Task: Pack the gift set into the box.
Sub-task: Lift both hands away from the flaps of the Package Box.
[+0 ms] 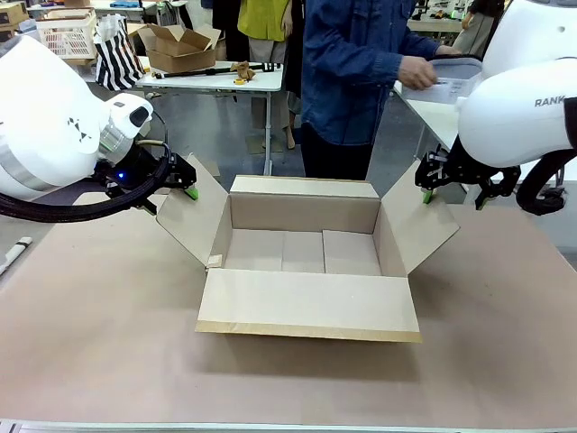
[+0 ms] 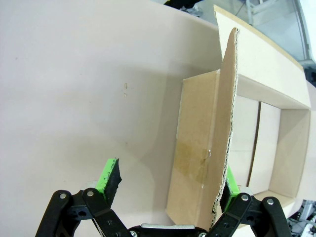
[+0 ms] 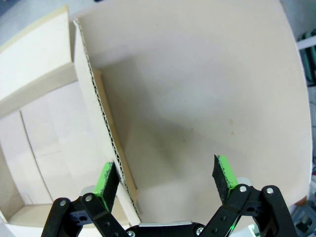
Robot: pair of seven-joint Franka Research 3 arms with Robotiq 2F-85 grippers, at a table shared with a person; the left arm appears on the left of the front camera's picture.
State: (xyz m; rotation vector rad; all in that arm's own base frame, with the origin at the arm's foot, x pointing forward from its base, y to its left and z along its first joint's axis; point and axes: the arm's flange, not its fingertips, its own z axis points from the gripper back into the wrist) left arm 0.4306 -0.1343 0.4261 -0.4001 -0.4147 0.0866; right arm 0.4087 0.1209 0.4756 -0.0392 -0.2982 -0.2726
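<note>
Person [image 1: 347,81] at far side, cut off above chest by top edge. Person's hand [image 1: 417,70] at rim of pale container [image 1: 455,86]; container mostly hidden behind right arm [image 1: 518,108], contents impossible to tell. Box [image 1: 302,212]: near flap [image 1: 306,307] hides front strip of floor. Left claw [image 1: 187,180] partly masked by left flap [image 1: 194,221]. Left wrist view: one finger [image 2: 233,195] half behind flap edge, box runs off right edge. Right wrist view: box cut by left edge; one pad [image 3: 104,181] of right claw [image 3: 164,165] just beside flap, contact unclear.
</note>
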